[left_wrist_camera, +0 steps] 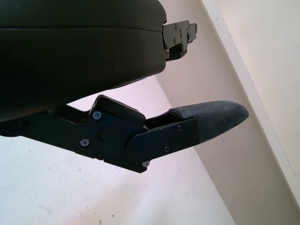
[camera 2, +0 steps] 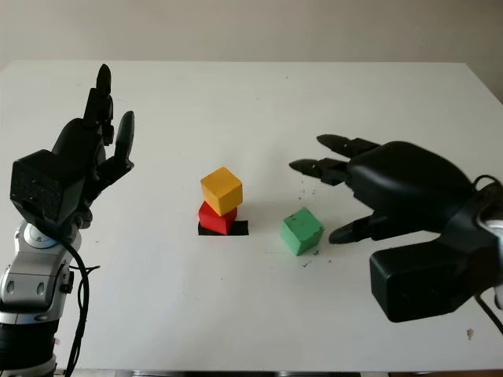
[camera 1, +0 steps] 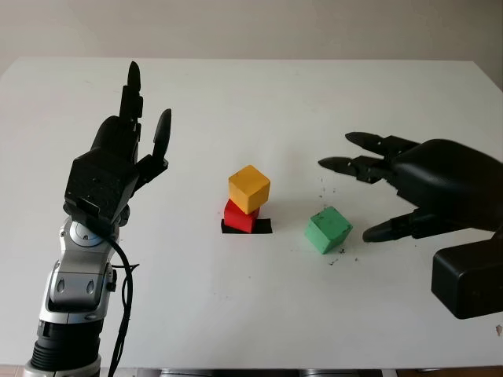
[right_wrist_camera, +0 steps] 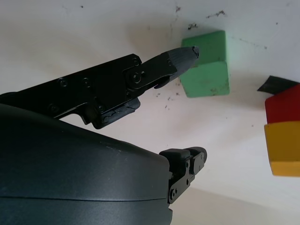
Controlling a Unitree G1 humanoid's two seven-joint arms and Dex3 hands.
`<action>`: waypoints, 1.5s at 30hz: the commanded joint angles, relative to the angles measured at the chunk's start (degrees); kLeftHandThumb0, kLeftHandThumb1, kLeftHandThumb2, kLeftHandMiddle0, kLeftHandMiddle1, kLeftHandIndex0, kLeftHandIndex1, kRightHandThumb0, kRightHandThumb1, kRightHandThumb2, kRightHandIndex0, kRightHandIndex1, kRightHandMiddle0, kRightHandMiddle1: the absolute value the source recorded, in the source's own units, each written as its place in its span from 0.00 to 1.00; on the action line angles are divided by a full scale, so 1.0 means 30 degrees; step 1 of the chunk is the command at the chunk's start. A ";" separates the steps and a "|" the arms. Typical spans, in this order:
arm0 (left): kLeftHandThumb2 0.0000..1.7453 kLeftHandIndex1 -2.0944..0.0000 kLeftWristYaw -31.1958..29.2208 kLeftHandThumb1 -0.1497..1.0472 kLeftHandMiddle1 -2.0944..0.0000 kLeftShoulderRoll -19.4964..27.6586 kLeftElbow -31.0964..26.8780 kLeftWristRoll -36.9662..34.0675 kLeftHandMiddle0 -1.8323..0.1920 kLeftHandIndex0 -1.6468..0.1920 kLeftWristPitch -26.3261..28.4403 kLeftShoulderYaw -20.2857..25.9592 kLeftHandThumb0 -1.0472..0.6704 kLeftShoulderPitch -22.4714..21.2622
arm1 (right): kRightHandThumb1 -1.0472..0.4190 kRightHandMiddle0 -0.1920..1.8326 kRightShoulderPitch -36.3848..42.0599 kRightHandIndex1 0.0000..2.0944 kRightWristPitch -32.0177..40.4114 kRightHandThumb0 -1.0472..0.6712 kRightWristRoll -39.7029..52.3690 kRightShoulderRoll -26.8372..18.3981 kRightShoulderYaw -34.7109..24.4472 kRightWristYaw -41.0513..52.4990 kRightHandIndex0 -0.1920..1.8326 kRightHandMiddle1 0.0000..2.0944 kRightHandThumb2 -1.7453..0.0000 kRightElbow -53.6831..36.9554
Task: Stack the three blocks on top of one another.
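Right robot hand (camera 1: 369, 196) open, white table (camera 1: 236, 298)

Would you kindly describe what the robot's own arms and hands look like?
Both three-finger hands, left hand and right hand, have glossy black shells, screwed black finger links and textured dark fingertip pads. The left forearm is silver-grey metal with a loose black cable.

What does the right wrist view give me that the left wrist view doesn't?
Right wrist view: the green block lying on the table next to one finger of the open right hand, with the yellow block stacked on the red block over a black marker. Left wrist view: the open left hand, a fingertip over the table's far edge and the wall beyond. Both share the white table surface.
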 commanded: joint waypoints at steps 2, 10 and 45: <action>0.42 1.00 -0.0014 1.00 1.00 0.0039 -0.0372 -0.0064 1.00 1.00 -0.0007 0.0174 0.14 0.0143 | 0.08 0.25 0.0082 0.02 -0.0462 0.29 -0.0177 0.0250 0.0391 -0.0266 0.12 0.03 0.97 0.0524; 0.41 1.00 0.0024 1.00 1.00 0.0099 -0.0339 -0.0082 1.00 1.00 0.0039 0.0180 0.13 0.0130 | 0.07 0.25 -0.0528 0.02 -0.2101 0.29 -0.0877 0.0444 0.1402 -0.1110 0.12 0.03 0.97 0.2533; 0.41 1.00 0.0137 1.00 1.00 0.0070 -0.0196 0.0132 1.00 1.00 0.0056 0.0124 0.12 0.0137 | 0.05 0.24 -0.2399 0.03 -0.3714 0.37 -0.1420 0.2205 0.3038 -0.3007 0.20 0.41 0.97 0.5872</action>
